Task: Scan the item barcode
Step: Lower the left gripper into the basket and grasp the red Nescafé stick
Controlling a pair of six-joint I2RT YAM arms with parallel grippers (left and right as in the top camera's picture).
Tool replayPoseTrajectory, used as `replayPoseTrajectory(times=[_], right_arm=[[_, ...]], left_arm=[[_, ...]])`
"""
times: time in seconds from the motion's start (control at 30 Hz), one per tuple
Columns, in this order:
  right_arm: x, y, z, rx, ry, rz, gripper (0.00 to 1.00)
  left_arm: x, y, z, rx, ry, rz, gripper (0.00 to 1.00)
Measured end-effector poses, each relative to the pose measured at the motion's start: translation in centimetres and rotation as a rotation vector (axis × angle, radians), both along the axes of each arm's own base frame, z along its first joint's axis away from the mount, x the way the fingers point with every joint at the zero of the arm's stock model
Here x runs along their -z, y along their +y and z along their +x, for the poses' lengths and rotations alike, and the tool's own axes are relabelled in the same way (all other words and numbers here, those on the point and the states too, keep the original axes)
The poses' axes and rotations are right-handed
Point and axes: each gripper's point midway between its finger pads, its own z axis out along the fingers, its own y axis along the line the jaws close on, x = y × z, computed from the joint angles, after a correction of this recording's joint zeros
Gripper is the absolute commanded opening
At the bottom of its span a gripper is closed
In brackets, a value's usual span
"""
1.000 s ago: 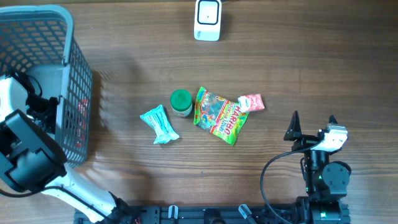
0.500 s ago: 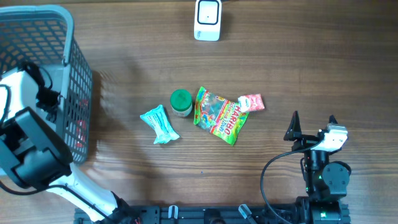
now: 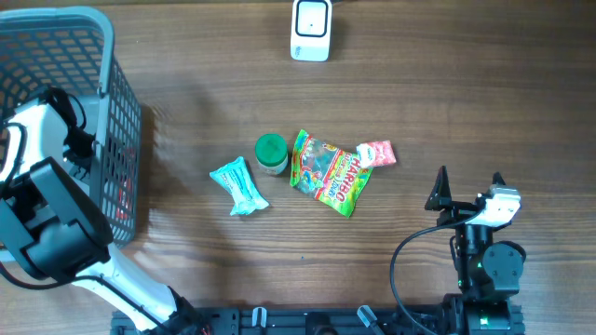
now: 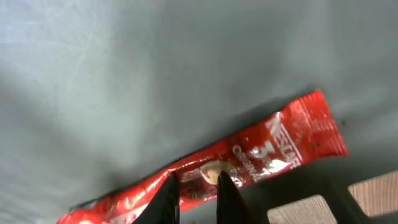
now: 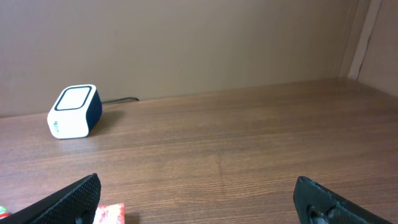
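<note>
instant coffee stick: likely light, crinkly, slippery; pinch mid-wrapper | left gripper (image 4: 194, 182): nearly closed, hold unclear | right gripper (image 5: 196, 202): wide apart, empty

The wood-grain surface (image 3: 466, 93) is brown. The plastic mesh basket (image 3: 116, 112) is grey. The long foil wrapper (image 4: 261, 155) is red with white lettering. The boxy scanner (image 3: 310, 28) is white and navy.

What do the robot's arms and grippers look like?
The left arm is chunky, black and white. The right arm is black with a white block on top and a looping black cable. The right gripper has two pointy black fingers.
</note>
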Motion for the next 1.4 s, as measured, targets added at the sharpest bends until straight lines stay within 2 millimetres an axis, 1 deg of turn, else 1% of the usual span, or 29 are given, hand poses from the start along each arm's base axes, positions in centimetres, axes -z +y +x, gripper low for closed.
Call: replayPoseTrajectory(times=[0.03, 0.1, 0.27, 0.33, 0.47, 0.53, 0.57, 0.67, 0.73, 0.77, 0.8, 0.87, 0.93, 1.03, 1.07, 1.1, 1.27, 1.33, 1.4], right_arm=[[0.0, 0.0, 0.0, 0.000, 0.000, 0.000, 1.00], [0.0, 0.0, 0.0, 0.000, 0.000, 0.000, 1.00], [0.0, 0.0, 0.0, 0.000, 0.000, 0.000, 1.00], [0.0, 0.0, 0.0, 0.000, 0.000, 0.000, 1.00], [0.0, 0.0, 0.0, 0.000, 0.000, 0.000, 1.00], [0.0, 0.0, 0.0, 0.000, 0.000, 0.000, 1.00], [0.0, 0.0, 0.0, 0.000, 0.000, 0.000, 1.00], [0.0, 0.0, 0.0, 0.000, 0.000, 0.000, 1.00], [0.0, 0.0, 0.0, 0.000, 0.000, 0.000, 1.00], [0.0, 0.0, 0.0, 0.000, 0.000, 0.000, 1.00], [0.0, 0.0, 0.0, 0.000, 0.000, 0.000, 1.00], [0.0, 0.0, 0.0, 0.000, 0.000, 0.000, 1.00], [0.0, 0.0, 0.0, 0.000, 0.000, 0.000, 1.00], [0.0, 0.0, 0.0, 0.000, 0.000, 0.000, 1.00], [0.0, 0.0, 0.0, 0.000, 0.000, 0.000, 1.00], [0.0, 0.0, 0.0, 0.000, 0.000, 0.000, 1.00], [0.0, 0.0, 0.0, 0.000, 0.000, 0.000, 1.00], [0.0, 0.0, 0.0, 0.000, 0.000, 0.000, 1.00], [0.0, 0.0, 0.0, 0.000, 0.000, 0.000, 1.00]], left_arm=[[0.2, 0.0, 0.0, 0.000, -0.005, 0.002, 0.11], [0.3, 0.0, -0.1, 0.000, -0.028, 0.015, 0.04], [0.3, 0.3, -0.4, -0.002, -0.034, 0.053, 0.04], [0.3, 1.0, -1.3, -0.025, 0.012, 0.100, 0.04], [0.0, 3.2, -4.2, -0.098, 0.156, 0.238, 0.04], [-0.1, 4.1, -5.1, -0.125, 0.195, 0.279, 0.04], [-0.2, 4.5, -5.4, -0.136, 0.212, 0.293, 0.09], [-1.1, 5.1, -5.6, -0.152, 0.238, 0.312, 0.51], [-2.2, 5.2, -5.3, -0.160, 0.239, 0.312, 0.90], [-3.0, 5.4, -4.9, -0.163, 0.230, 0.313, 1.00], [-4.3, 5.8, -4.2, -0.170, 0.209, 0.321, 1.00], [-5.3, 6.1, -3.6, -0.171, 0.193, 0.327, 1.00], [-6.0, 6.2, -3.2, -0.165, 0.178, 0.324, 1.00], [-5.9, 5.7, -3.0, -0.129, 0.167, 0.288, 1.00], [-5.6, 5.4, -3.1, -0.119, 0.168, 0.273, 1.00], [-5.0, 5.0, -3.4, -0.107, 0.176, 0.255, 1.00], [-1.9, 3.4, -5.5, -0.065, 0.236, 0.198, 0.98], [-1.1, 2.9, -6.4, -0.046, 0.259, 0.179, 1.00], [-0.9, 2.9, -6.5, -0.030, 0.260, 0.174, 1.00]])
